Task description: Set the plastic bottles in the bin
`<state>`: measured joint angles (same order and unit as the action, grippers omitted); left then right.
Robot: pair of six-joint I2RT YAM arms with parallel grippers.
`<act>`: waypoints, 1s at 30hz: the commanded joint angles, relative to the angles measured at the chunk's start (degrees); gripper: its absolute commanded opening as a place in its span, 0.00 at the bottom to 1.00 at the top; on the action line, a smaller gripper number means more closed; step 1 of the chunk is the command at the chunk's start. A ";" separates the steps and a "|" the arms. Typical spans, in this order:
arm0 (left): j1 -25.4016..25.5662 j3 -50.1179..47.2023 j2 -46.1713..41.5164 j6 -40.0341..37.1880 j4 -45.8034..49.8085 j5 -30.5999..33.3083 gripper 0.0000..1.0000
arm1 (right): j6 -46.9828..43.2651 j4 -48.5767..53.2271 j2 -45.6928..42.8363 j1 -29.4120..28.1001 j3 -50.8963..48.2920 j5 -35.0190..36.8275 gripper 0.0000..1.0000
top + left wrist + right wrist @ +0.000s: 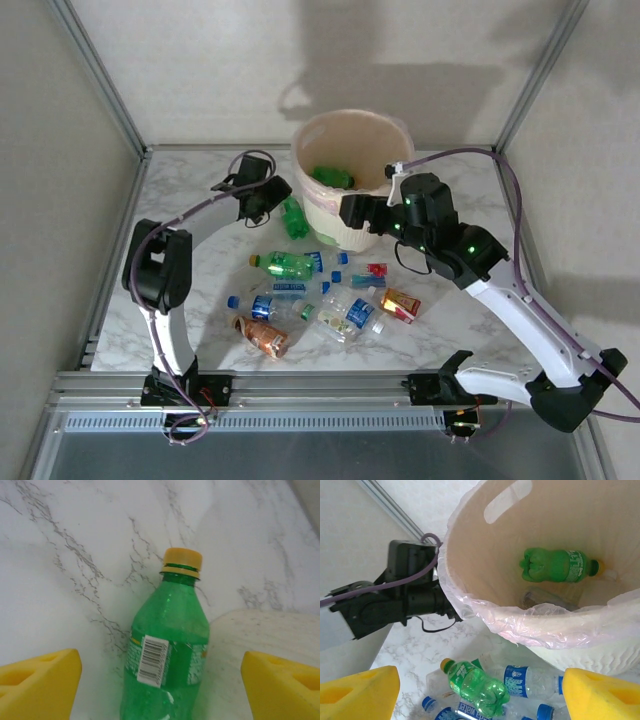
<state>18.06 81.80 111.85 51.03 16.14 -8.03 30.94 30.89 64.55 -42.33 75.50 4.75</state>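
Left claw: fingers apart, one on each side of the green bottle, no contact.
Right claw: apart, empty, beside the bin.
Bottle place: lying on the desk, at 8 o'clock of the bin.
Advice: go lower, centre on the label, and close softly, because the thin body probably dents.

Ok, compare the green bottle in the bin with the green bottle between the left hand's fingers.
The binned bottle lies inside the bin; the other bottle lies on the marble table, between the open fingers of the left hand, touching neither. The binned bottle shows white lettering; the other bottle shows a barcode. Both are green, labelled and lying on their sides.
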 commanded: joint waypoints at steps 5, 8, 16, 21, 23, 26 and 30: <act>1.35 5.91 6.46 -3.18 5.55 3.58 0.81 | 1.76 -1.80 -2.46 -0.92 -2.66 2.10 0.85; 1.84 5.65 7.34 -3.52 4.55 3.19 0.82 | 1.76 -1.33 -2.57 -0.90 -2.47 2.48 0.85; 2.52 8.45 9.80 -4.51 5.15 4.31 0.85 | 1.75 -1.01 -1.46 -0.89 -1.87 2.10 0.86; 2.60 10.85 12.74 -5.50 8.72 6.65 0.81 | 1.69 -0.82 -1.22 -0.92 -1.28 2.18 0.86; 2.60 10.79 12.99 -6.03 9.57 7.92 0.78 | 1.67 -0.58 -1.19 -0.98 -1.14 2.28 0.86; 2.60 10.67 12.91 -7.12 11.04 9.79 0.74 | 1.76 -0.55 -1.27 -0.96 -1.03 2.28 0.86; 2.51 10.22 12.96 -8.64 12.19 12.22 0.70 | 1.76 -0.66 -1.08 -0.93 -0.95 2.28 0.86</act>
<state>20.27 91.31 124.05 44.45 24.99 0.27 32.40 30.65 63.22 -42.65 73.49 6.04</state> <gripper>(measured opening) 0.707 0.859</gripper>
